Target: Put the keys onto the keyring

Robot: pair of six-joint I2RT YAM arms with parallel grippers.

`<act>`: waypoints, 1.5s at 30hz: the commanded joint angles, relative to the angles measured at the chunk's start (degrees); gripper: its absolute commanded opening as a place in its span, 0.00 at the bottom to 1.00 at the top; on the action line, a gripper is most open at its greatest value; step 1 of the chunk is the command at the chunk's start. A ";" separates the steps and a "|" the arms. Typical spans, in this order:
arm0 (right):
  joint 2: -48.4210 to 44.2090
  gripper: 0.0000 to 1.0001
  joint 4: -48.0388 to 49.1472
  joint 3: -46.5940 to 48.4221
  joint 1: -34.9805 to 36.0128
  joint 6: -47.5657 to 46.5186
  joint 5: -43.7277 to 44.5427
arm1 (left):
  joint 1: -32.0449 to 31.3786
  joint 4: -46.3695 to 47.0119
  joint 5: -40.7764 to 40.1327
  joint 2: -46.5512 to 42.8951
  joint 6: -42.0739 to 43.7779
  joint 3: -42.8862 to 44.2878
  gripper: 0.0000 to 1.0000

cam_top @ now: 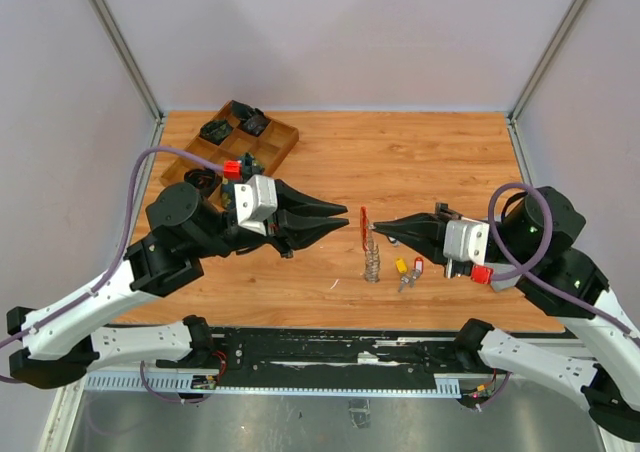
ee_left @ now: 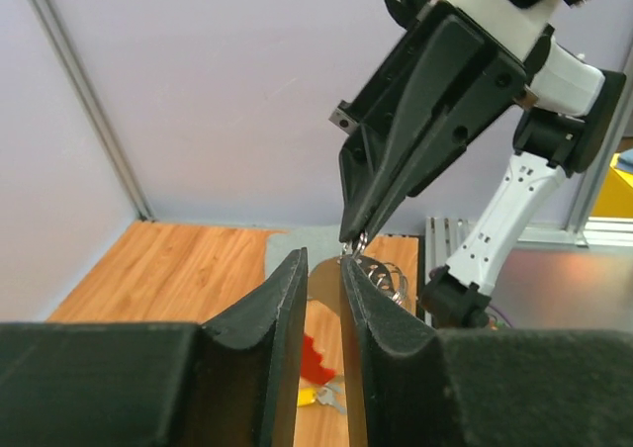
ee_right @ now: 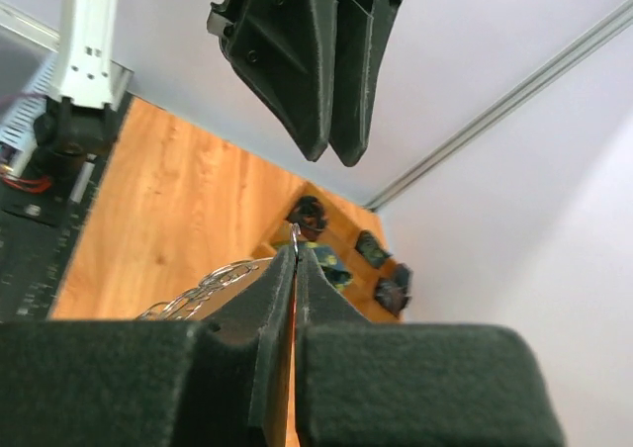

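The keyring hangs above the table between my two grippers, its red plastic part upright and its silvery chain dangling below. My right gripper is shut on the keyring's small metal ring, and the chain trails off to the left. My left gripper is narrowly open at the red part. In the left wrist view a flat tan piece hangs just beyond the fingertips, touching neither finger. The yellow key and red key lie on the table below the right gripper.
A wooden compartment tray with dark items stands at the back left, and shows in the right wrist view. Grey walls enclose the table. A black rail runs along the near edge by the arm bases.
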 commanded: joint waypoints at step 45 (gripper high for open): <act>-4.37 0.00 -8.53 -6.25 0.88 -35.24 8.19 | -14.96 -10.37 -31.43 10.74 29.50 5.57 0.41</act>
